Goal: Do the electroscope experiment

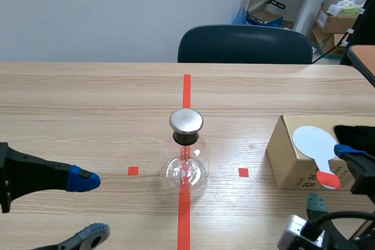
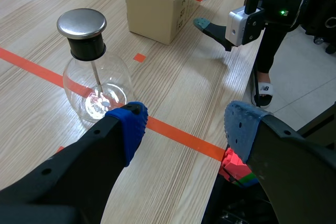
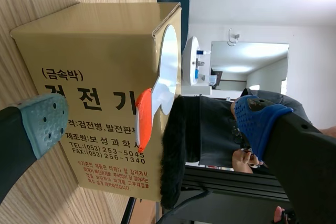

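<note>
The electroscope, a clear glass flask (image 1: 186, 165) with a round metal cap (image 1: 186, 121), stands on the red tape line at mid-table. In the left wrist view the flask (image 2: 97, 85) is just ahead of my open left gripper (image 2: 186, 129), which holds nothing. On the cardboard box (image 1: 290, 156) at the right lies a white disc paddle (image 1: 313, 141) with a red handle (image 1: 328, 178), next to a black fur piece (image 1: 354, 133). My right gripper (image 1: 332, 177) is open at the box's near side. The red handle (image 3: 143, 119) shows between its spread fingers, untouched.
A dark chair (image 1: 245, 45) stands behind the table's far edge. Boxes and a cart (image 1: 337, 19) sit on the floor at the back right. The table edge (image 2: 226, 129) runs close beside my left gripper.
</note>
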Action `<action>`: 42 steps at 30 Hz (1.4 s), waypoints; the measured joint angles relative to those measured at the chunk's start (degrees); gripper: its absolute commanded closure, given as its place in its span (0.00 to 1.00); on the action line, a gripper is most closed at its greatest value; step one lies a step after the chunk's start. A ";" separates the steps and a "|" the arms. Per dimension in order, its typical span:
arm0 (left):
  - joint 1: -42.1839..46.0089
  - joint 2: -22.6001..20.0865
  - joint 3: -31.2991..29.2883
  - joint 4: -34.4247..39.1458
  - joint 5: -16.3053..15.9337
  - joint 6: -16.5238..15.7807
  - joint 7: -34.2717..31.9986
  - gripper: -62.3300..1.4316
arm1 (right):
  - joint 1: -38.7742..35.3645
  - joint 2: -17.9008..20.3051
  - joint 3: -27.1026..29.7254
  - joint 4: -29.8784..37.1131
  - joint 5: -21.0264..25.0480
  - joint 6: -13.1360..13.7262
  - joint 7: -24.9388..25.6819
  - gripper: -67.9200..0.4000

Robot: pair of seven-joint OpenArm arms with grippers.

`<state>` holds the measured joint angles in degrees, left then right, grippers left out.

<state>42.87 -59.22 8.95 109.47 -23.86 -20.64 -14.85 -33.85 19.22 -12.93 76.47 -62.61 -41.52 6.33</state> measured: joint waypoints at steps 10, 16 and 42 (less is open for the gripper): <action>0.00 0.00 0.00 0.00 0.00 0.00 0.00 0.44 | 0.00 0.00 0.02 0.00 -1.07 0.00 0.00 0.04; 0.00 0.00 0.00 0.00 0.00 0.00 0.00 0.44 | 0.00 0.00 0.07 0.00 -1.29 0.00 0.00 0.33; 0.00 0.00 0.00 0.00 0.00 0.00 0.00 0.44 | 0.94 0.00 1.20 0.00 -1.49 0.02 -0.02 0.98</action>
<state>42.87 -59.22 8.95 109.47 -23.86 -20.64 -14.85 -32.91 19.22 -11.73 76.47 -64.10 -41.50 6.31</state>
